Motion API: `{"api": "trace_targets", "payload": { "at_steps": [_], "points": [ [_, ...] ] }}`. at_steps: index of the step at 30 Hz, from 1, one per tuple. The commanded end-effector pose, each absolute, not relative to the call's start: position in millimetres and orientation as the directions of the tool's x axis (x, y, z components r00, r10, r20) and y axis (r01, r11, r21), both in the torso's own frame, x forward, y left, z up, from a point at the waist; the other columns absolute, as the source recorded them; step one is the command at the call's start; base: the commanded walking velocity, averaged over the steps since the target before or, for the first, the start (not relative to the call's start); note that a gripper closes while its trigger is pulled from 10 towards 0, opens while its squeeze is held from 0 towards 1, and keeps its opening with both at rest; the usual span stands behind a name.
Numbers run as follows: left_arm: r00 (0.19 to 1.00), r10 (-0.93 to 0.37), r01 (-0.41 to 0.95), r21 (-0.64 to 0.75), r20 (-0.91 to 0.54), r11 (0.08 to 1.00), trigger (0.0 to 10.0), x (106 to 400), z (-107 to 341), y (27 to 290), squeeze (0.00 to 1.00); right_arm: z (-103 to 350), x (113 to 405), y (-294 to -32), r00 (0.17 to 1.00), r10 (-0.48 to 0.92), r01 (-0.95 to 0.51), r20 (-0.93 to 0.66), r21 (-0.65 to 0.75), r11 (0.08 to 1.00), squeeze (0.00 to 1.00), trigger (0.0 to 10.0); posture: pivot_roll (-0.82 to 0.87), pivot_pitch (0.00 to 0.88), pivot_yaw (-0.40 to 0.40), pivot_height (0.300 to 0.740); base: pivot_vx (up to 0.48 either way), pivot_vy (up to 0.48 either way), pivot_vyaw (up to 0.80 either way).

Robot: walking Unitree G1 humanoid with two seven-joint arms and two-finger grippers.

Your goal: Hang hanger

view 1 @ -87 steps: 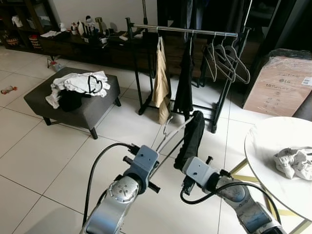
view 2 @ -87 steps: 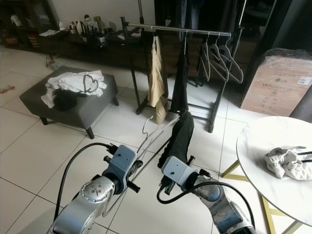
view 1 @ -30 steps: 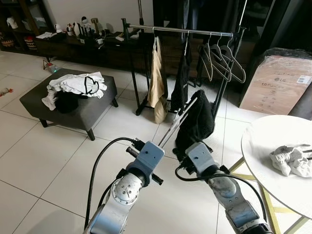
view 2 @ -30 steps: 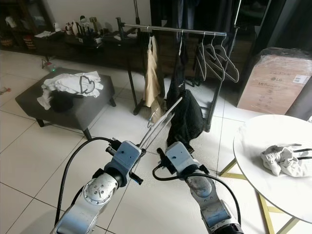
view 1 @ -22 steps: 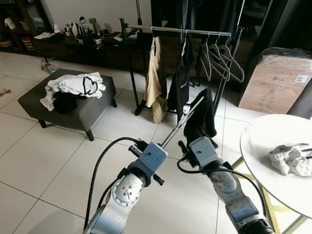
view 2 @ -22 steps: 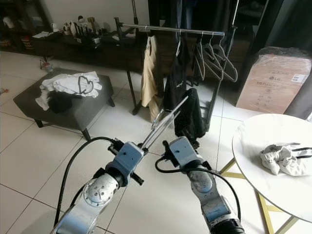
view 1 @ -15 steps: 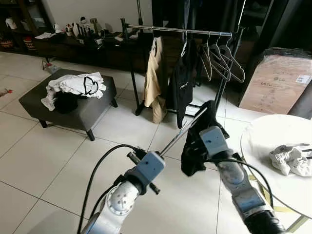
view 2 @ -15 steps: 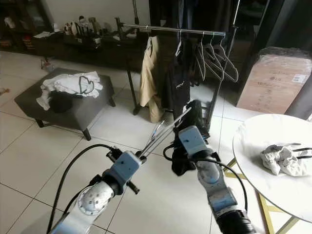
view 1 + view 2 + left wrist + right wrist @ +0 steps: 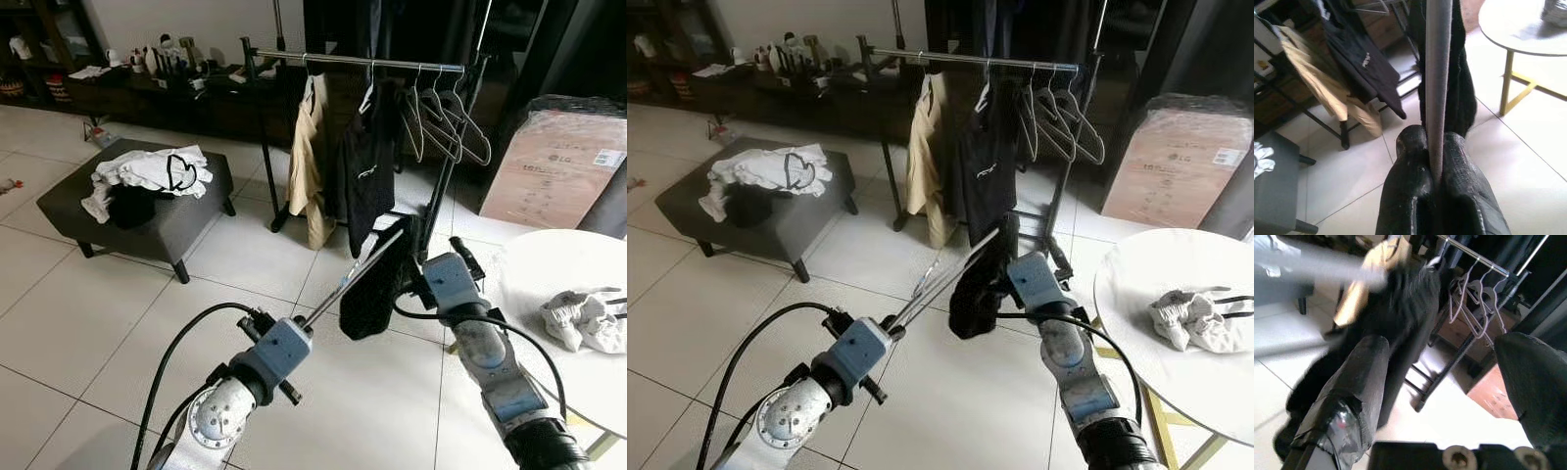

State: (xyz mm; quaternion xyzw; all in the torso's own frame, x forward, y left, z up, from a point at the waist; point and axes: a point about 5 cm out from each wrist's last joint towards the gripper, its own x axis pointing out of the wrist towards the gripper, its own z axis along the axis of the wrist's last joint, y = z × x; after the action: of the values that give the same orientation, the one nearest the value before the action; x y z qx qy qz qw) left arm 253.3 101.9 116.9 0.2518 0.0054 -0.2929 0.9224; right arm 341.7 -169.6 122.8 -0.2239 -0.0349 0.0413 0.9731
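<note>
1. A white tiled floor (image 9: pixel 88 323) ran to a clothes rail (image 9: pixel 392 65).
2. The left gripper (image 9: pixel 1434 169) pinched the grey hanger (image 9: pixel 355 277), fingers pressed together around it.
3. A dark garment (image 9: pixel 377 284) drooped from the hanger, short of the rail.
4. The right wrist view showed the right gripper (image 9: pixel 1449 382) spread wide, beside the garment.

I see my left pincer (image 9: pixel 306 323) clamped on the lower end of a grey hanger (image 9: pixel 355 275) that slants up toward the clothes rack (image 9: pixel 392 65). A black garment (image 9: pixel 375 282) droops from the hanger's upper end, beside my right pincer (image 9: pixel 464 257), its fingers spread. On the rack hang a tan garment (image 9: pixel 307 166), a black shirt (image 9: pixel 366 166) and bare hangers (image 9: pixel 446 122). A grey ottoman (image 9: pixel 147 211) on the floor carries crumpled clothes (image 9: pixel 147 171).
</note>
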Motion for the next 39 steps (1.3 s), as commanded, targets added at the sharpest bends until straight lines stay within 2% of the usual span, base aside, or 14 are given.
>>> {"api": "trace_targets", "payload": {
  "at_steps": [1, 2, 5, 12, 20, 29, 34, 39],
  "points": [
    [0.807, -0.577, 0.559, 0.474, -0.125, 0.68, 10.0, 248.8, 123.7, 97.4, 0.0, 126.5, 344.2, -165.2, 0.989, 0.136, -0.104, 0.057, -0.391, 0.914, 0.0, 10.0, -0.04, 0.088, 0.028, 0.74, 0.0, 0.0, 0.0],
    [0.796, -0.589, 0.574, 0.481, -0.139, 0.663, 10.0, 247.6, 121.6, 97.2, 0.0, 128.0, 343.7, -160.5, 0.98, 0.191, -0.163, 0.056, -0.321, 0.933, 0.0, 10.0, -0.04, 0.089, 0.027, 0.74, 0.0, 0.0, 0.0],
    [0.787, -0.598, 0.585, 0.488, -0.149, 0.648, 10.0, 246.3, 119.7, 96.9, 0.0, 128.8, 342.9, -158.9, 0.973, 0.225, -0.199, 0.055, -0.297, 0.934, 0.0, 10.0, -0.04, 0.089, 0.028, 0.74, 0.0, 0.0, 0.0],
    [0.776, -0.611, 0.596, 0.498, -0.155, 0.631, 10.0, 245.2, 118.6, 95.9, 0.0, 118.5, 339.0, -158.3, 0.95, 0.311, -0.302, -0.025, -0.321, 0.897, 0.0, 10.0, -0.05, 0.089, 0.028, 0.74, 0.0, 0.0, 0.0],
    [0.769, -0.621, 0.601, 0.505, -0.154, 0.619, 10.0, 244.5, 118.4, 93.9, 0.0, 115.8, 340.1, -158.2, 0.946, 0.321, -0.317, -0.041, -0.316, 0.894, 0.0, 10.0, -0.04, 0.082, 0.028, 0.74, 0.0, 0.0, 0.0],
    [0.761, -0.631, 0.606, 0.511, -0.151, 0.609, 10.0, 242.7, 119.6, 90.1, 0.0, 117.1, 346.7, -167.0, 0.979, 0.203, -0.202, -0.03, -0.322, 0.925, 0.0, 10.0, -0.03, 0.073, 0.028, 0.74, 0.0, 0.0, 0.0],
    [0.761, -0.632, 0.607, 0.508, -0.15, 0.61, 10.0, 242.4, 119.2, 90.1, 0.0, 121.8, 349.9, -179.3, 0.995, 0.103, -0.099, 0.002, -0.27, 0.958, 0.0, 10.0, -0.03, 0.074, 0.029, 0.74, 0.0, 0.0, 0.0],
    [0.761, -0.631, 0.607, 0.508, -0.15, 0.612, 10.0, 242.6, 119.2, 90.1, 0.0, 118.2, 349.1, -182.3, 0.997, 0.082, -0.083, -0.016, -0.25, 0.965, 0.0, 10.0, -0.04, 0.075, 0.031, 0.74, 0.0, 0.0, 0.0]
  ]
}}
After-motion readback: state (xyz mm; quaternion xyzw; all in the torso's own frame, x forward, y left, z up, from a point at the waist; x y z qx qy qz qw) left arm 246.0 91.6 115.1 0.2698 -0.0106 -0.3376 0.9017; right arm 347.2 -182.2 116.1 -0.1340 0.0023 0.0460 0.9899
